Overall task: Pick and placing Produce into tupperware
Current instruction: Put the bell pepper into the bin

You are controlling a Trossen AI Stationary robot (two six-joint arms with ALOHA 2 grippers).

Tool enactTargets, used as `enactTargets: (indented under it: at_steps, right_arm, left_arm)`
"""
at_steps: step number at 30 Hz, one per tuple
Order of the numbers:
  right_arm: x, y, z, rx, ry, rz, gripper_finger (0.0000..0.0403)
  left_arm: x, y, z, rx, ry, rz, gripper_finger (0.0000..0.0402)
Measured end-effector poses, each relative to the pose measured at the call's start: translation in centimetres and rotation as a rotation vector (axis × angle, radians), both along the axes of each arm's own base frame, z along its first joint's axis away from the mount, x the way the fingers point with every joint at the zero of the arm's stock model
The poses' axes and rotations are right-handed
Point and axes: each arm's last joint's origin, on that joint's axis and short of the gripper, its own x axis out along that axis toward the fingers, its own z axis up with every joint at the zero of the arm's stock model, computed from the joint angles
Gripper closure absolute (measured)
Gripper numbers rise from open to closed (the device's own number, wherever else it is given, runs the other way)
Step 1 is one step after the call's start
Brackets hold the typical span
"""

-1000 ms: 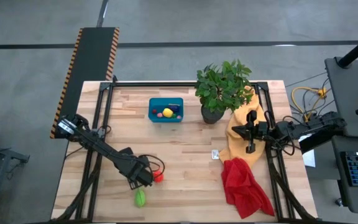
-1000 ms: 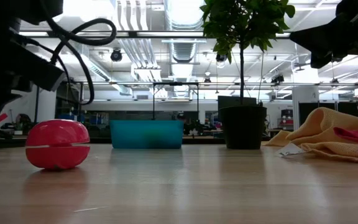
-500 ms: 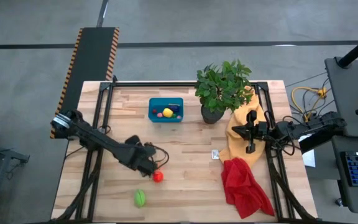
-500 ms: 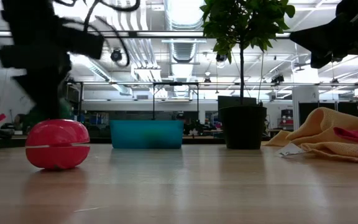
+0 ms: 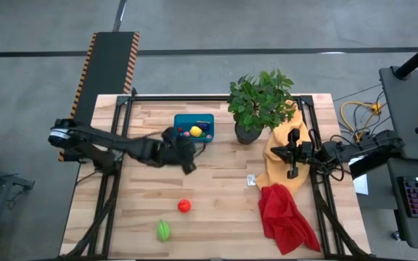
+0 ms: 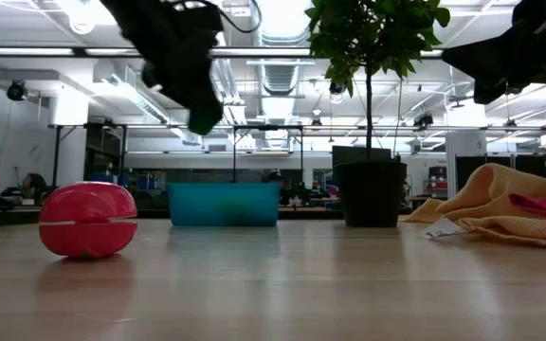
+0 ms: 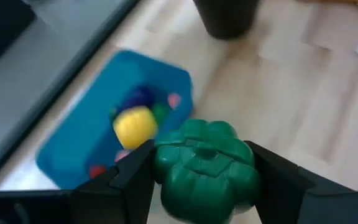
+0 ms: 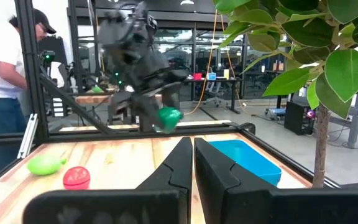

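While raised just beside the teal tupperware [image 5: 194, 128], left gripper [image 7: 204, 171] clamps a green toy veg [image 7: 205, 169] btwn half-spread fingers. Right gripper [image 8: 193, 163], fingers together, empty, over yellow cloth [image 5: 281, 151].

Left pincer [image 5: 186, 158] motion-blurred; tupperware [image 7: 98, 143] contents indistinct.
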Motion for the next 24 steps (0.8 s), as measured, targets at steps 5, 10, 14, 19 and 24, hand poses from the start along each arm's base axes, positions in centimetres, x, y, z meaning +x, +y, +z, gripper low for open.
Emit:
enactTargets:
  at_steps: [5, 10, 14, 19, 24]
  right_arm:
    - [0.0, 0.0, 0.0, 0.000, 0.000, 0.000, 0.0394]
    - [0.0, 0.0, 0.0, 0.000, -0.001, 0.000, 0.0394]
    - [0.0, 0.0, 0.0, 0.000, 0.000, 0.000, 0.0394]
    - [0.0, 0.0, 0.0, 0.000, 0.001, 0.000, 0.0394]
    - [0.0, 0.0, 0.0, 0.000, 0.002, 0.000, 0.0394]
  left_arm:
    - [1.0, 3.9, -0.2, 0.073, 0.014, 0.037, 0.0203]
    - [1.0, 7.2, -1.5, 0.068, 0.089, 0.095, 0.0203]
    - [0.8, 9.2, -2.5, 0.061, 0.132, 0.145, 0.0202]
    - [1.0, 11.1, -3.9, 0.057, 0.181, 0.188, 0.0202]
    - [1.2, 12.6, -5.5, 0.044, 0.226, 0.229, 0.0202]
